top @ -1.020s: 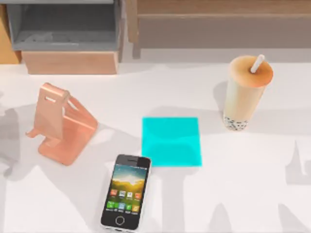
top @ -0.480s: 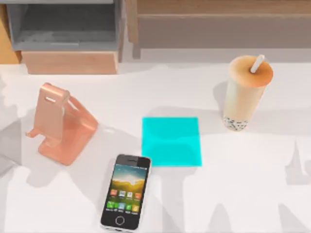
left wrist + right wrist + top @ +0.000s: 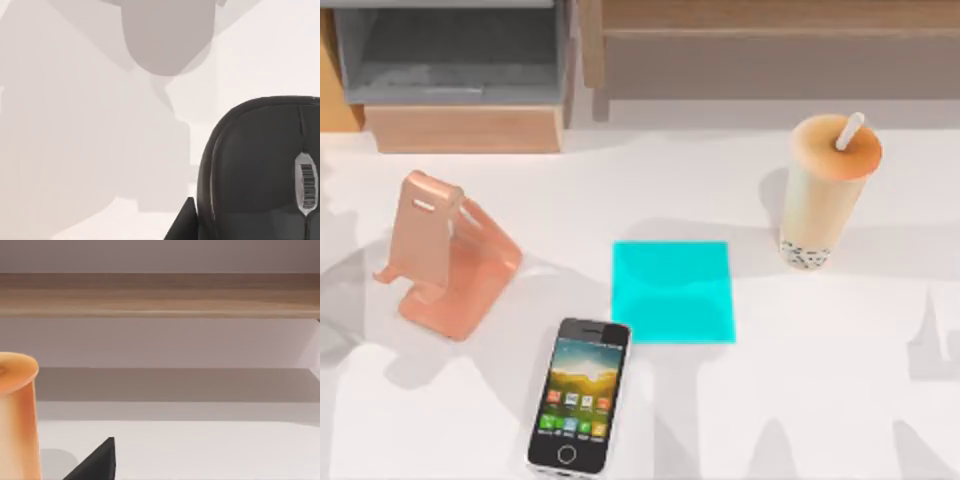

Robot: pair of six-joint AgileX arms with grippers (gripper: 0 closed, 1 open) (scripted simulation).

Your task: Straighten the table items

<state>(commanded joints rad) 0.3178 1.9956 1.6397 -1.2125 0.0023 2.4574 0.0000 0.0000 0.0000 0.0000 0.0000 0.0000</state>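
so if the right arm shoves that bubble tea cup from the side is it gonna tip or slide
Probably tips if pushed high: the bubble tea cup stands tall and upright on the table, narrower at its pearl-filled base than at its lid. A low push near the base would more likely slide it. The straw sticks out above and could snag.

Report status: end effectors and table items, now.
Left end effector holding mouse. Right end effector by cup. Phone flat near pad. Nothing obstructing.

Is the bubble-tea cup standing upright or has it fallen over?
Upright. The bubble-tea cup stands on its base on the table, with its straw pointing up out of the lid.
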